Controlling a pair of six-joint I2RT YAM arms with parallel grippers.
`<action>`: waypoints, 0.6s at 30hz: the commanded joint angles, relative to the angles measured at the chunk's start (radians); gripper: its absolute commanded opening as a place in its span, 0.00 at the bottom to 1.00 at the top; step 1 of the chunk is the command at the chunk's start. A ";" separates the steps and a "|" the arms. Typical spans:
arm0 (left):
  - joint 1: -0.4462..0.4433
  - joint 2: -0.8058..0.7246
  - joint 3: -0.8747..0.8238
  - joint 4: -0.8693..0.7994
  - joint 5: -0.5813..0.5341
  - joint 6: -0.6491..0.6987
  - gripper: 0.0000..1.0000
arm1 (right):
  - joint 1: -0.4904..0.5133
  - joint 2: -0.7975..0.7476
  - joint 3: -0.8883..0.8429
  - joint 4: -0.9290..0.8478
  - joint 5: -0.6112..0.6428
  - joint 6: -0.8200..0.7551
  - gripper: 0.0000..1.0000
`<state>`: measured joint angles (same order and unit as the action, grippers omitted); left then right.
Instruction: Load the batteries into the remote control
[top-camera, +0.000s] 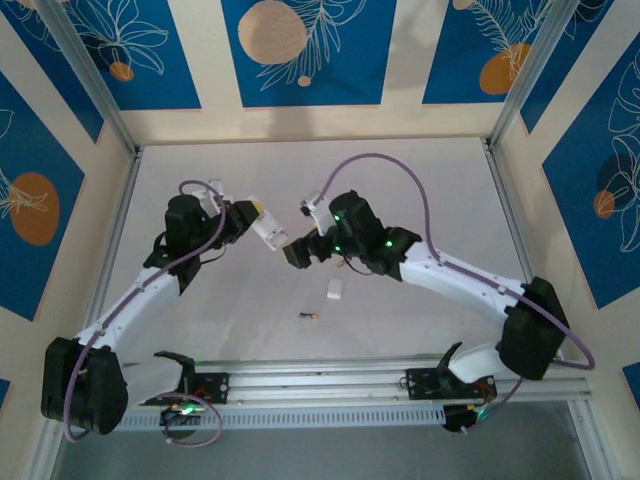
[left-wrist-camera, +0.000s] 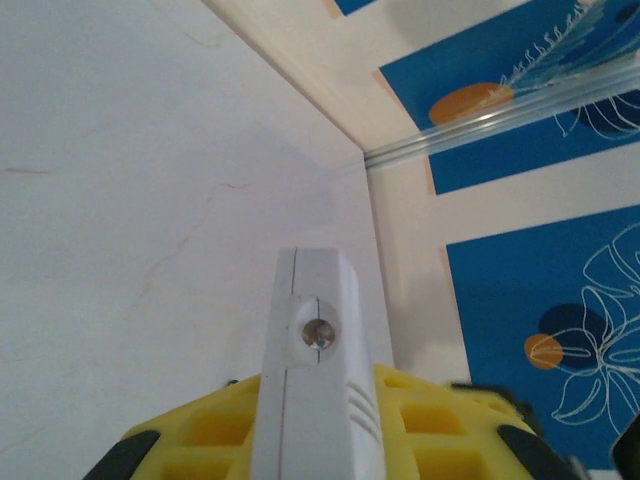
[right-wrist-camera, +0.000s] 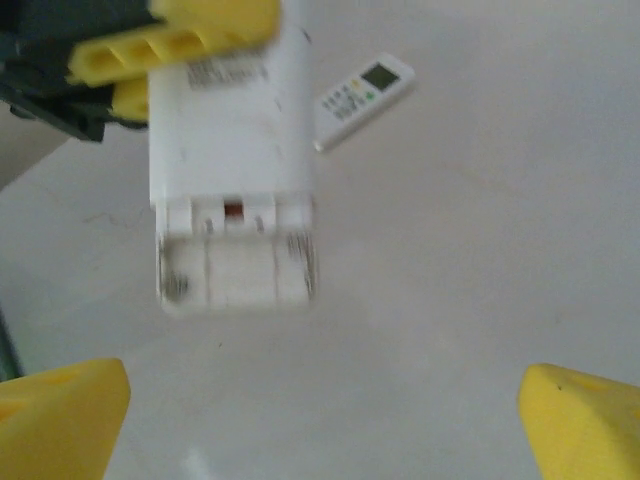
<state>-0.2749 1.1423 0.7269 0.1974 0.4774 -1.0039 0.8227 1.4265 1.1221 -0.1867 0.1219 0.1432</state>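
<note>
Remotes, two: held remote (right-wrist-camera: 232, 170), raised off the desk (top-camera: 420, 190); flat remote (right-wrist-camera: 365, 86) with display, lying on desk. Batteries counted: two batteries, one farther back by right claw, one toward desk's near edge, about midway along. Small white piece (top-camera: 335, 290): one, just beyond nearer battery. Claws, two: left claw (top-camera: 252, 220), right claw (right-wrist-camera: 325, 415).

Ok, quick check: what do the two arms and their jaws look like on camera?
Both the left arm and right arm have white links, black joint housings and a lilac cable looping alongside. Small green lights glow on the right arm's wrist. The jaws carry yellow fingers.
</note>
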 joint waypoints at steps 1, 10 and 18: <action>-0.038 0.010 0.034 0.039 0.005 0.032 0.00 | -0.007 0.090 0.099 0.015 -0.056 -0.199 0.99; -0.072 0.032 0.034 0.085 -0.008 0.009 0.00 | -0.020 0.264 0.233 0.016 -0.244 -0.089 0.82; -0.065 -0.003 0.058 -0.047 -0.092 0.119 0.48 | -0.077 0.223 0.212 -0.046 -0.231 -0.226 0.39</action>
<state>-0.3408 1.1786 0.7399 0.2379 0.4358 -0.9676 0.7864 1.6917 1.3243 -0.1722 -0.1043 0.0505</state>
